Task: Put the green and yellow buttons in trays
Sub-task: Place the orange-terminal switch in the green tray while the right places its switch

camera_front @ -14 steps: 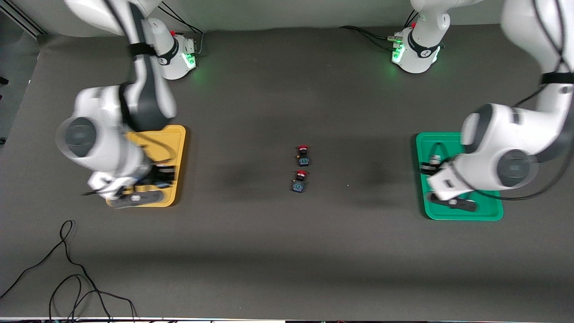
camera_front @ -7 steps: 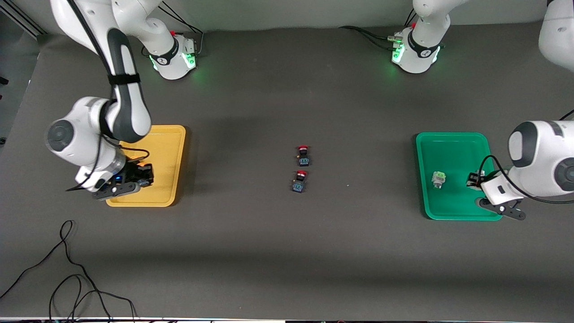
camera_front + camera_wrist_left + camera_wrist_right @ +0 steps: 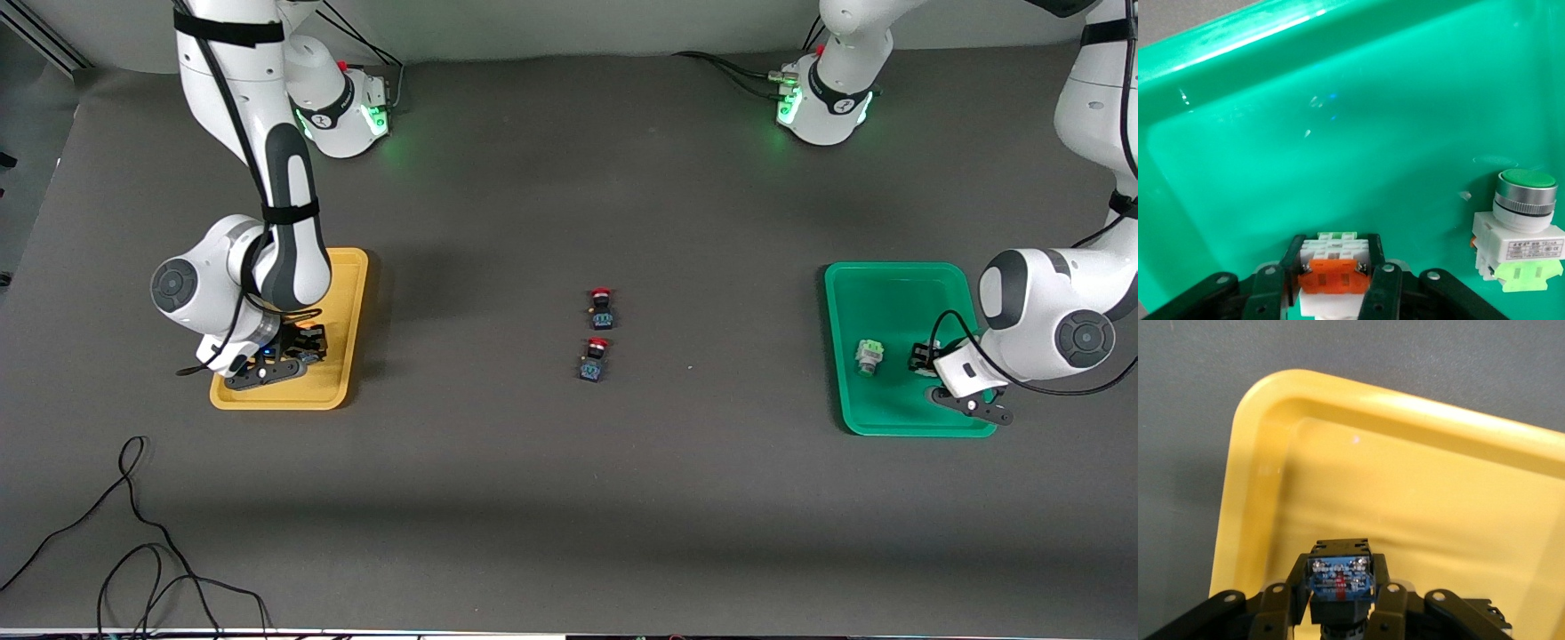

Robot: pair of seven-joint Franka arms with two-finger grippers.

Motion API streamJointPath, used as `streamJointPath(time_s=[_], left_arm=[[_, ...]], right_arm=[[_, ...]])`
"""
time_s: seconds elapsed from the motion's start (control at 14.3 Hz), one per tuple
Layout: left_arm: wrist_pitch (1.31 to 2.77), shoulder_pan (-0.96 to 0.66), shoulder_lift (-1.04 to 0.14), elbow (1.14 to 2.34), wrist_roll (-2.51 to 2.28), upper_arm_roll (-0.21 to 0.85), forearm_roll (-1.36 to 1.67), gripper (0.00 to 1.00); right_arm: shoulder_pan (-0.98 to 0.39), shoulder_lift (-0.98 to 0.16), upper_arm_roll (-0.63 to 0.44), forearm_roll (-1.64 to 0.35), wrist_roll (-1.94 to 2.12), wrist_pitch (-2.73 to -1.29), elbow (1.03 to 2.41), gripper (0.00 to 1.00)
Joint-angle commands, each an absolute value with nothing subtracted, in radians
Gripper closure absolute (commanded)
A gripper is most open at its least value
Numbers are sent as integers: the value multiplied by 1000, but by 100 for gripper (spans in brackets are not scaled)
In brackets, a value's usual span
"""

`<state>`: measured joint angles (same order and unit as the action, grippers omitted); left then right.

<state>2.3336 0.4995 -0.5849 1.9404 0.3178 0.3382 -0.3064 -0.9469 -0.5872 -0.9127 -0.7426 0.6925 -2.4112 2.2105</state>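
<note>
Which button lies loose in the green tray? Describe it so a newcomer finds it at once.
Start at the green tray toward the left arm's end of the table. The loose button has a white body, silver collar and green cap; the other white button, with an orange block, sits in the left hand.

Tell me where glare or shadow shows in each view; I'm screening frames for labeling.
Front view: evenly lit, with soft arm shadows on the dark table beside the yellow tray. Left wrist view: a bright glare streak runs along the green tray rim; the green-capped button reads sharp. Right wrist view: soft sheen on the yellow tray's rim, and the button in the right gripper is clear.
</note>
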Motion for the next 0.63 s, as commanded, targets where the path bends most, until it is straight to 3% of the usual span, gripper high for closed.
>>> streamJointPath(time_s=[0.0, 0.07, 0.28, 0.42, 0.56], left_arm=[[2330, 499, -561, 1950, 311, 341, -325, 6], [2329, 497, -558, 1944, 310, 341, -324, 0], [2294, 497, -497, 1937, 310, 347, -308, 0], [2176, 489, -428, 1884, 311, 368, -270, 0], [1969, 488, -411, 1759, 305, 402, -197, 0]], right_arm=[[-957, -571, -927, -772, 692, -2349, 2188, 0], [-963, -557, -936, -770, 677, -2320, 2168, 0], [-1008, -546, -1021, -692, 637, -2193, 2080, 0], [-1038, -546, -1081, -608, 554, -2049, 1970, 0], [-1051, -545, -1129, -551, 503, -1869, 1843, 0]])
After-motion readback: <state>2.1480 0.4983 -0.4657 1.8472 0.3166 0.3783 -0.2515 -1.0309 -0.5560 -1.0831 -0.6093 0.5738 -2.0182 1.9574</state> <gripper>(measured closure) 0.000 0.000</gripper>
